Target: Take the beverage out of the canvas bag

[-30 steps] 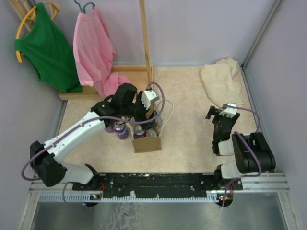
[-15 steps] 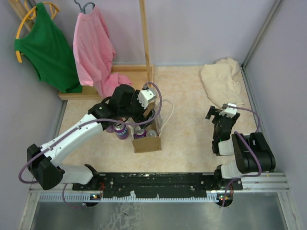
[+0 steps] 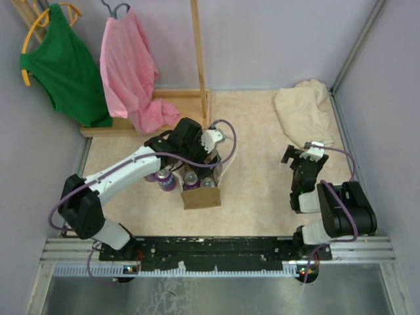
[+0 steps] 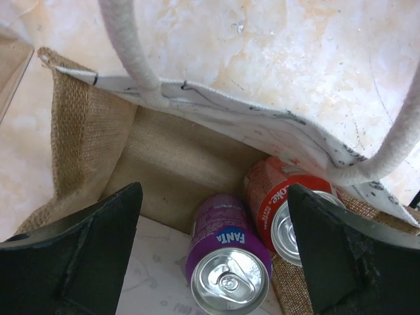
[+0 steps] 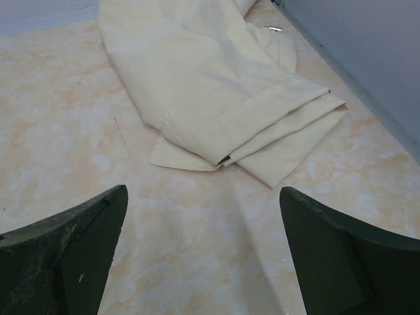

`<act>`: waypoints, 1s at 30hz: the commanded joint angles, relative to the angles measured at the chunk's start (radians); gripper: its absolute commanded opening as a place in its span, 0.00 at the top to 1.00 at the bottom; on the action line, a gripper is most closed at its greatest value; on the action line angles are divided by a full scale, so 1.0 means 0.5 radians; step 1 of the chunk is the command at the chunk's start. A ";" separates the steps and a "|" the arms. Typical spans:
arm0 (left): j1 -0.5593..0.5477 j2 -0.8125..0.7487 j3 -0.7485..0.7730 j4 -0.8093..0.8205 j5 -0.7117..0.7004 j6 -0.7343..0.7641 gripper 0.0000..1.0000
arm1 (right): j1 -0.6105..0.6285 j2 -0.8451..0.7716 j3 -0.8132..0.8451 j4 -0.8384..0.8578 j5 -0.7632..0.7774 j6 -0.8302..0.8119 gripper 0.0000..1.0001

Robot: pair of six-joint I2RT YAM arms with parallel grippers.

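My left hand [image 4: 213, 197] hangs over the mouth of the canvas bag [image 4: 79, 125], its fingers spread wide and gripping nothing. Directly below it, inside the bag, a purple Fanta can [image 4: 228, 261] stands upright between the fingers. A red Coke can [image 4: 289, 213] sits just beside it, nearer the right finger. A white handle [image 4: 128, 46] loops ahead of the fingertips. My right hand [image 5: 202, 197] is also open and empty above the desk [image 5: 65, 131], with a cream cloth [image 5: 210, 92] lying just ahead of it.
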 commanded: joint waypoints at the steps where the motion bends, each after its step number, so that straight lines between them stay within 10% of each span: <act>1: -0.008 0.059 0.189 -0.070 0.135 -0.016 0.02 | -0.006 0.006 0.016 0.081 0.006 -0.022 0.01; 18: -0.008 -0.013 0.152 -0.613 0.212 0.014 0.00 | -0.006 0.006 0.016 0.080 0.008 -0.022 0.01; 30: -0.082 -0.269 -0.203 -0.360 0.379 -0.170 0.00 | -0.006 0.006 0.016 0.081 0.006 -0.021 0.01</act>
